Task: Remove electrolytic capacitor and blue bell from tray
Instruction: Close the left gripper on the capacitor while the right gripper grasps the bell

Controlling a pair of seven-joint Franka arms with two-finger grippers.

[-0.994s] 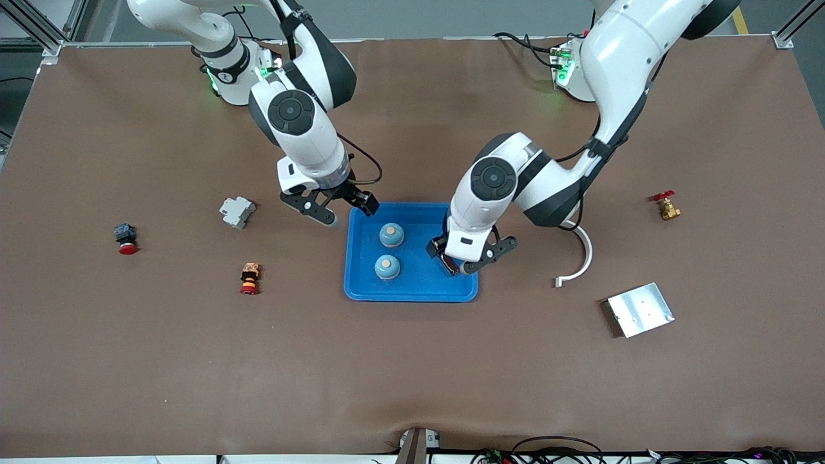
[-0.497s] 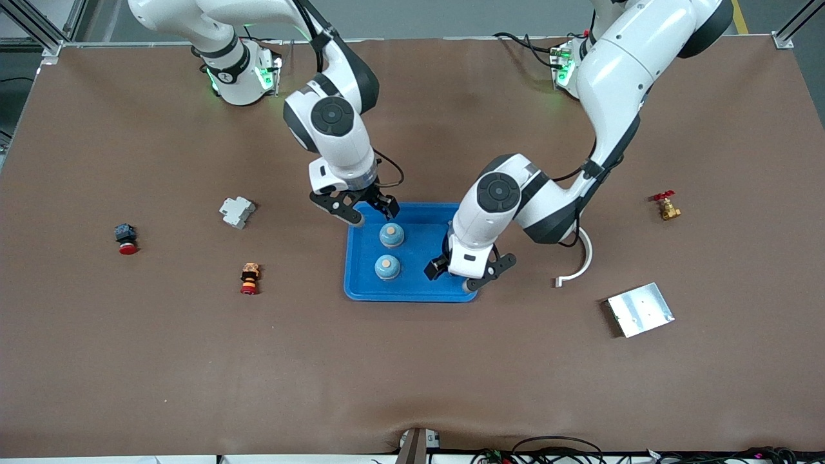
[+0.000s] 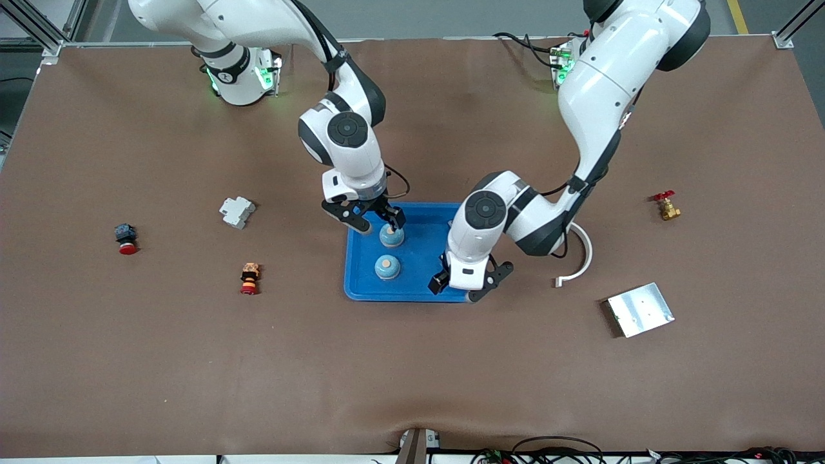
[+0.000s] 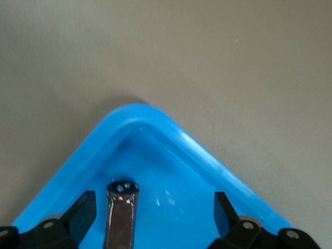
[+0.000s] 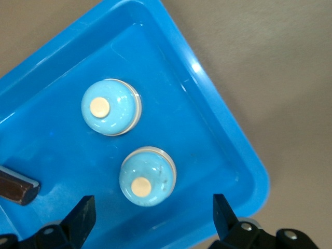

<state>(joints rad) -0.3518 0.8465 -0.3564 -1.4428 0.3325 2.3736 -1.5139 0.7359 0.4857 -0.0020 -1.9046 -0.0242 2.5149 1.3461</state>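
A blue tray (image 3: 422,254) holds two light-blue bells (image 3: 391,236) (image 3: 387,267). My right gripper (image 3: 379,224) hangs open just above the bell farther from the front camera, which lies between its fingers (image 5: 148,176) in the right wrist view. The second bell (image 5: 111,107) sits beside it. A dark brown cylindrical capacitor (image 4: 122,212) lies in a tray corner (image 4: 155,122), between the open fingers of my left gripper (image 4: 153,212). In the front view the left gripper (image 3: 461,288) covers the capacitor, at the tray's near corner toward the left arm's end. One end of the capacitor (image 5: 18,188) shows in the right wrist view.
Toward the right arm's end lie a grey breaker (image 3: 237,211), a black-and-red button (image 3: 126,238) and an orange-and-red button (image 3: 249,278). Toward the left arm's end lie a white curved piece (image 3: 583,236), a metal plate (image 3: 640,309) and a brass valve (image 3: 667,207).
The right gripper moved from the tray's outer edge to over the farther bell. The left gripper slid toward the tray's near corner. Both stayed open.
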